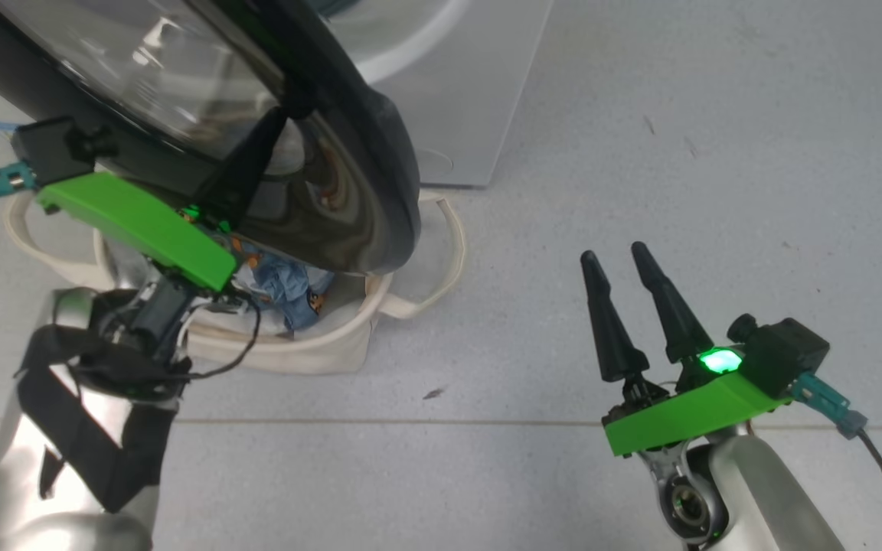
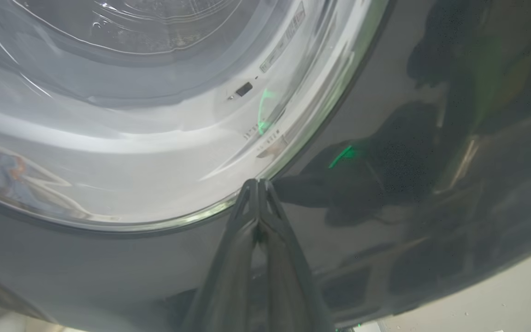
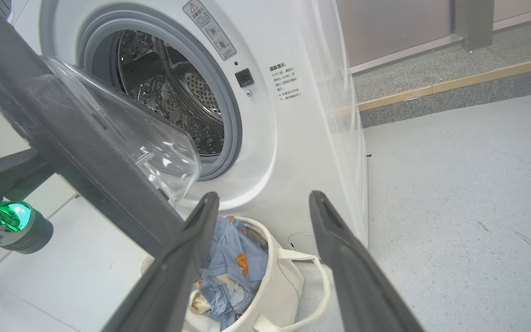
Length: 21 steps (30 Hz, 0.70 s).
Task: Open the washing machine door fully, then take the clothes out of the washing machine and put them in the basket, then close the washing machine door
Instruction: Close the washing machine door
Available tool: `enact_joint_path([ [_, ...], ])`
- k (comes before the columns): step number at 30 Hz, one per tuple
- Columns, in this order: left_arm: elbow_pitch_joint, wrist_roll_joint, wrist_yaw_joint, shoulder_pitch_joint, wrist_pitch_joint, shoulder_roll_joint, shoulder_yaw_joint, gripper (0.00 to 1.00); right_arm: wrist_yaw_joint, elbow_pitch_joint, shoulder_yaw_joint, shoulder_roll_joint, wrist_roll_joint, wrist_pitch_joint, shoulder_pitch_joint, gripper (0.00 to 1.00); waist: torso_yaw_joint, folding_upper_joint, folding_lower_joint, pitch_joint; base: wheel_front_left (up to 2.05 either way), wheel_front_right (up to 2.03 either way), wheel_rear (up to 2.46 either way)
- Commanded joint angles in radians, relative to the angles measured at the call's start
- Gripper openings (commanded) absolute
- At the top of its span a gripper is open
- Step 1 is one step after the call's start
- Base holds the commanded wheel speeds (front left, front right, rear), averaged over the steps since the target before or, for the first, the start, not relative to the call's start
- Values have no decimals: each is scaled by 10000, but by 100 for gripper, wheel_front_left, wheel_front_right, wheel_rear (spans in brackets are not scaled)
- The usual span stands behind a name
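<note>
The washing machine door (image 1: 380,153) stands partly open and hangs over the basket (image 1: 318,353). My left gripper (image 1: 282,115) is shut, and its tips press on the door's outer face. In the left wrist view the tips of the left gripper (image 2: 257,184) meet where the glass porthole (image 2: 109,115) joins the black rim (image 2: 431,184). The clothes (image 3: 228,272), light blue with orange prints, lie in the cream basket (image 3: 288,281) below the washing machine (image 3: 293,138). Its drum (image 3: 173,92) shows bare metal. My right gripper (image 1: 615,256) hovers open and empty over the floor to the right, and the right gripper (image 3: 264,198) points at the washer.
Grey floor (image 1: 678,153) spreads to the right of the washer and basket, crossed by a seam line (image 1: 410,421) near me. A raised strip with a wooden edge (image 3: 454,83) runs along the wall behind the washer. The basket handle (image 1: 449,252) loops out on the floor.
</note>
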<state>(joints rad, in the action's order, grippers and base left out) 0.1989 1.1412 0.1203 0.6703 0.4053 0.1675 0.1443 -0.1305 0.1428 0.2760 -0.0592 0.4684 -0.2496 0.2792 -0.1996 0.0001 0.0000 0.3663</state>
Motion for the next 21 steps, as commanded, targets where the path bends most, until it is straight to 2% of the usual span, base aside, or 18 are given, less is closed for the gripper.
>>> enact_joint_path([
  [1, -347, -7, 102, 345, -138, 92, -32, 0, -2, -263, 280, 90, 26, -122, -139, 100, -9, -1, 0, -158, 0, 0, 0],
  [7, -163, 38, 103, -127, -682, 416, 313, 0, -2, -349, 96, 90, -74, -122, -216, 100, 237, -1, 0, -606, 0, 0, 0],
  [12, -395, -363, 103, -894, -1272, 884, 639, 0, -2, -329, 51, 90, -205, -122, -308, 100, 678, -1, 0, -999, 0, 0, 0],
  [21, -715, -2263, -16, -2761, -2920, 1862, 949, 0, -2, -222, -26, 90, -485, -122, -563, 100, 1716, -1, 0, -1758, 0, 0, 0],
])
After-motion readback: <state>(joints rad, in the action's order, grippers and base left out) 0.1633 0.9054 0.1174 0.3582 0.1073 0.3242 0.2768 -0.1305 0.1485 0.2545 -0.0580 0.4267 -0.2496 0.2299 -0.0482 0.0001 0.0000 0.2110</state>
